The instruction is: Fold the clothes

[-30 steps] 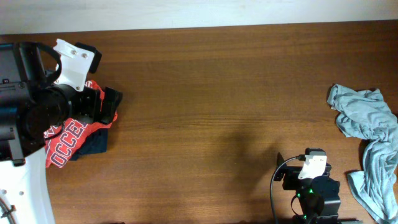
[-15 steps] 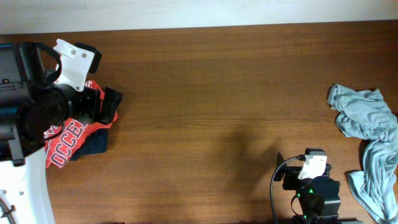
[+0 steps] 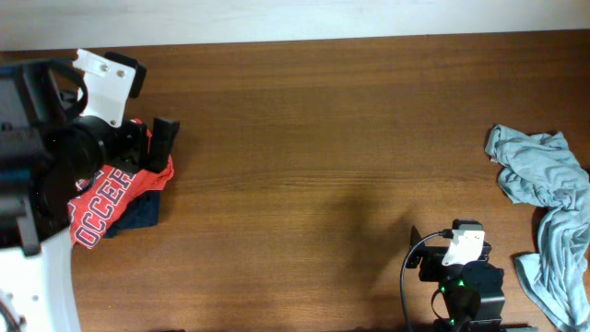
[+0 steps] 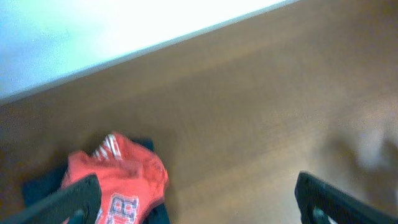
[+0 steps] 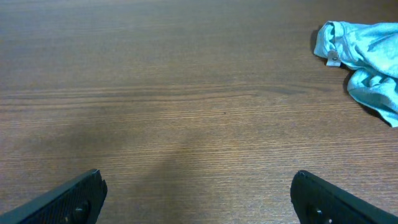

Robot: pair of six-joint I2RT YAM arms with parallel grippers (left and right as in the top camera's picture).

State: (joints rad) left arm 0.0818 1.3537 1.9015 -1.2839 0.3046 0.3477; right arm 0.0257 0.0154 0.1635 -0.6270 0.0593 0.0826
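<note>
– Judging from what is laid out, how much of the folding can be counted as done?
– Two shirts are taken as finished. An orange-red shirt with white SOCCER lettering is stacked on a dark navy shirt at the left side of the table. Both are seen as one compact pile, though the top layer is somewhat bunched.
– And what is left?
– A pale grey-blue shirt is found crumpled at the far right edge, well apart from the pile. It is not yet spread out, so its whole fold is judged to be outstanding.
– How are the grippers set?
– The left gripper is held over the pile's edge, its jaws spread wide with nothing between them. The right gripper is placed low near the front edge, jaws equally wide and empty, and the grey-blue shirt is seen ahead to its right.
– So the stage is judged as?
– Roughly two thirds through, unless further shirts are hidden outside the views.
</note>
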